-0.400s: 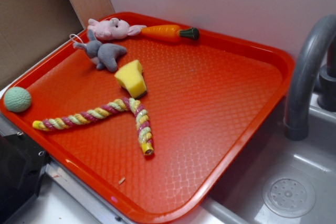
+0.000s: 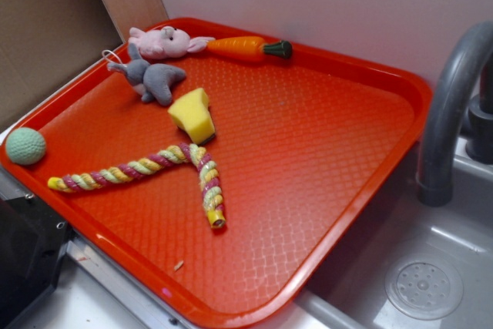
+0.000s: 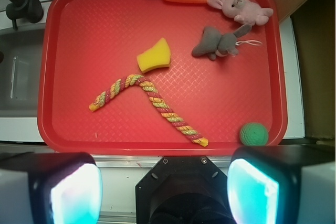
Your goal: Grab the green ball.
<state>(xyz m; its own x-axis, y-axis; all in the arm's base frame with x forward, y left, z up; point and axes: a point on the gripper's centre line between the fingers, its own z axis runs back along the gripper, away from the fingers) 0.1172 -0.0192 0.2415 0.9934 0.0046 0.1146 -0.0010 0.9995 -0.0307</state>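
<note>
The green ball (image 2: 25, 146) (image 3: 254, 134) is small, pale mint-green and knitted. It rests in the near left corner of the red tray (image 2: 370, 90) in the exterior view, and at the tray's lower right in the wrist view. My gripper (image 3: 165, 190) does not appear in the exterior view. From the wrist camera it hangs high above the tray's near edge, its two pads (image 3: 73, 195) wide apart with nothing between them. The ball lies just beyond the right pad, apart from it.
On the tray (image 3: 68, 35) lie a yellow sponge wedge (image 2: 192, 115), a braided rope toy (image 2: 166, 166), a grey plush (image 2: 154, 78), a pink plush rabbit (image 2: 166, 42) and a toy carrot (image 2: 246, 48). A sink with a grey faucet (image 2: 454, 113) borders the tray.
</note>
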